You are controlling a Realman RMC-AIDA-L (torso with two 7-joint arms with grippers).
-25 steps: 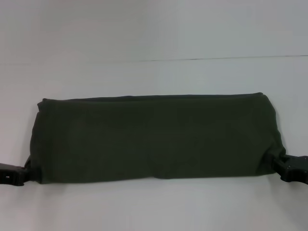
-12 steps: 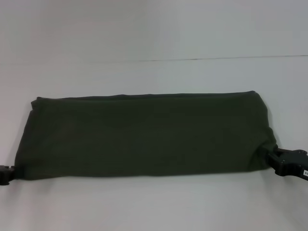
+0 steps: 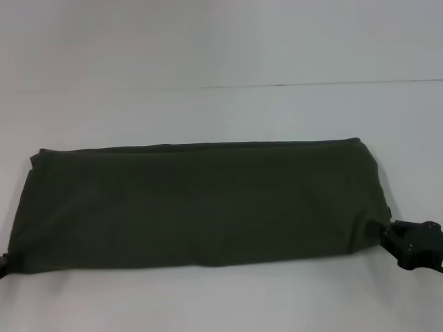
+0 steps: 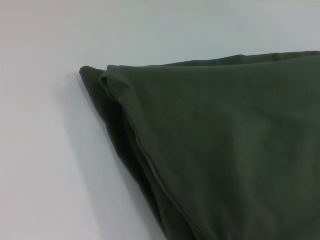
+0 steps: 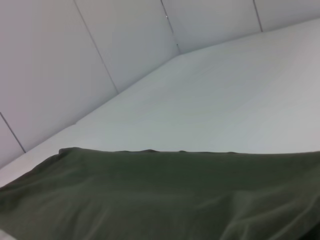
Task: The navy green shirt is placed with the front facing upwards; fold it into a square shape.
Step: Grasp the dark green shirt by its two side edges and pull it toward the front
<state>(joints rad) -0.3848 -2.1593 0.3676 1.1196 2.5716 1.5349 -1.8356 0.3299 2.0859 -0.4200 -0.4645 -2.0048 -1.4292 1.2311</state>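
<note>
Table (image 3: 221, 55): white. Navy green shirt (image 3: 201, 204) lies on it as a long band, long axis left–right. Right gripper (image 3: 385, 235) at its near right corner, jaws clenched on cloth. Left gripper (image 3: 3, 264) at the near left corner; jaws' state: cannot tell.

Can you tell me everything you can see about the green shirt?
The navy green shirt is dark olive, soft cloth that looks like cotton. It is folded into a long, wide band lying across the white table, with layered edges and a seam showing at its left end. No lettering shows. The right hand is at its near right corner; the left hand barely shows at the near left corner.
</note>
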